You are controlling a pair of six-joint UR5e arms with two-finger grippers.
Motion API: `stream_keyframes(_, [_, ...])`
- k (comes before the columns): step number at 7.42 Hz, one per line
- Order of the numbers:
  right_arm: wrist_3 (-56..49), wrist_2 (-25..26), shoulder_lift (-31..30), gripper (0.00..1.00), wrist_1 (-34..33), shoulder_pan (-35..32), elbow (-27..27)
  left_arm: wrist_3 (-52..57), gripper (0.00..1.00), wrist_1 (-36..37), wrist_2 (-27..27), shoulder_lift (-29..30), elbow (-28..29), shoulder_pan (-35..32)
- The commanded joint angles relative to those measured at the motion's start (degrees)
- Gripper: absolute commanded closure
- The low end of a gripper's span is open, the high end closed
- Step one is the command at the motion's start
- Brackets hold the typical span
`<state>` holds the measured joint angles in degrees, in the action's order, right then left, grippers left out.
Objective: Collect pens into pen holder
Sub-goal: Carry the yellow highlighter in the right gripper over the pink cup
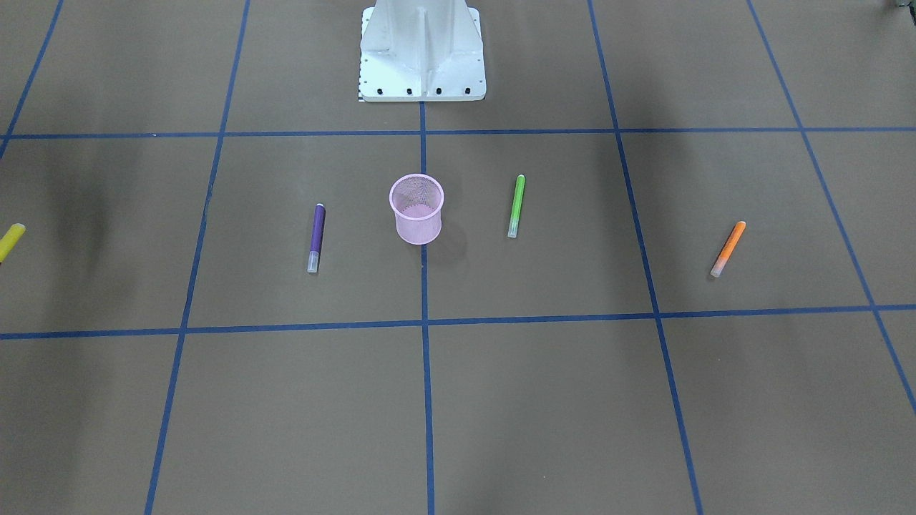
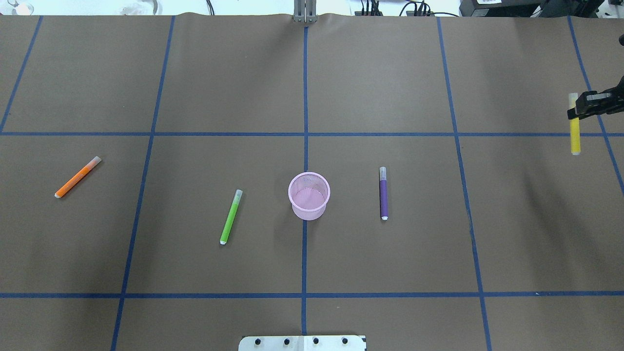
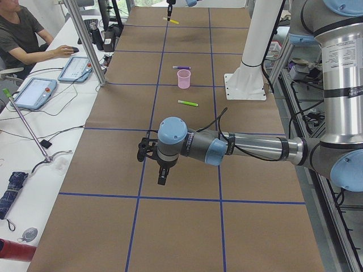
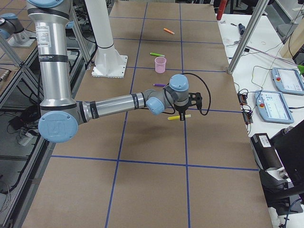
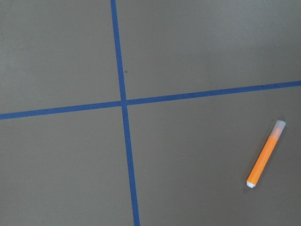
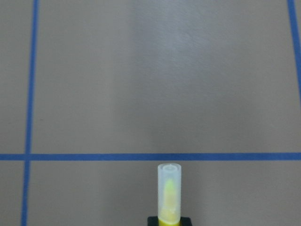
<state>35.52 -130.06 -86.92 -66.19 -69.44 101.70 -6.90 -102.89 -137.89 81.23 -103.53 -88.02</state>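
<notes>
The pink mesh pen holder (image 2: 308, 210) stands upright at the table's middle; it also shows in the front view (image 1: 418, 230). The purple pen (image 2: 383, 193) lies to its right and the green pen (image 2: 230, 217) to its left. The orange pen (image 2: 78, 176) lies far left and shows in the left wrist view (image 5: 266, 154). My right gripper (image 2: 575, 110) is shut on the yellow pen (image 2: 575, 134) at the far right edge and holds it above the table. My left gripper (image 3: 162, 177) shows only in the left side view, so I cannot tell whether it is open or shut.
The robot's white base (image 1: 422, 54) stands at the near middle edge of the table. Blue tape lines (image 2: 305, 134) divide the brown table cover into squares. An operator (image 3: 22, 37) sits at a side desk with tablets beyond the far edge.
</notes>
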Motion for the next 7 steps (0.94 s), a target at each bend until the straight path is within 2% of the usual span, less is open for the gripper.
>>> stream_keyframes(1, [0.1, 3.3, 4.5, 1.0, 0.1, 6.3, 7.2, 0.0, 0.0, 0.0, 0.1, 2.3, 2.4, 0.0])
stream_keyframes(2, [0.6, 5.1, 7.4, 1.0, 0.0, 9.0, 9.5, 0.0, 0.0, 0.0, 0.1, 2.9, 2.8, 0.0])
stream_keyframes(3, [5.5, 7.6, 7.8, 1.0, 0.1, 11.7, 11.2, 0.0, 0.0, 0.1, 0.1, 3.6, 2.9, 0.0])
stream_keyframes(5, [11.1, 21.4, 12.7, 1.0, 0.0, 20.9, 13.3, -2.4, 0.0, 0.1, 0.1, 5.2, 3.2, 0.1])
stream_keyframes(6, [12.5, 25.3, 14.0, 1.0, 0.4, 23.4, 14.5, -2.9, 0.0, 0.2, 0.2, 5.8, 3.2, 0.5])
stream_keyframes(7, [15.3, 31.4, 16.0, 1.0, 3.4, 26.1, 14.6, -2.9, 0.0, 0.3, 0.3, 6.7, 3.2, 0.8])
